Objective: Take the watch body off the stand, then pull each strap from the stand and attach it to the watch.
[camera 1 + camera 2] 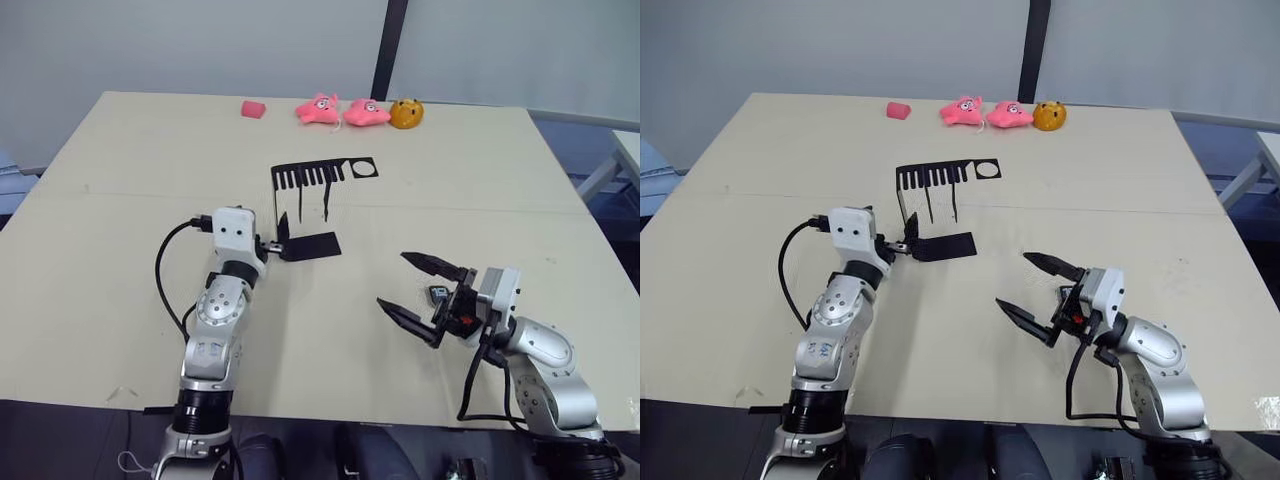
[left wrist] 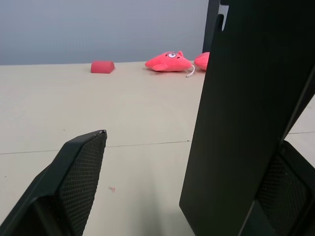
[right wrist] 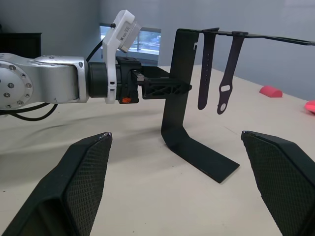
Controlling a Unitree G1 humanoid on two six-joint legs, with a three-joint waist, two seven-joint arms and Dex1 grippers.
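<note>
The black stand (image 1: 309,245) is upright mid-table, its slotted top plate (image 1: 322,175) pointing to the right. Two dark straps (image 3: 204,69) (image 3: 227,81) hang from the plate's slots. My left gripper (image 1: 274,243) is open around the stand's narrow upright (image 2: 236,113). One finger (image 2: 74,182) is well clear of the upright; the other lies close behind it. The watch body (image 1: 438,293) lies flat on the table, below my right gripper (image 1: 392,279). That gripper is wide open and empty, aimed toward the stand from the right.
Along the table's far edge sit a small red block (image 1: 253,108), two pink plush toys (image 1: 318,109) (image 1: 366,112) and an orange toy (image 1: 406,113). Bare tabletop (image 1: 360,330) separates the stand from the right gripper.
</note>
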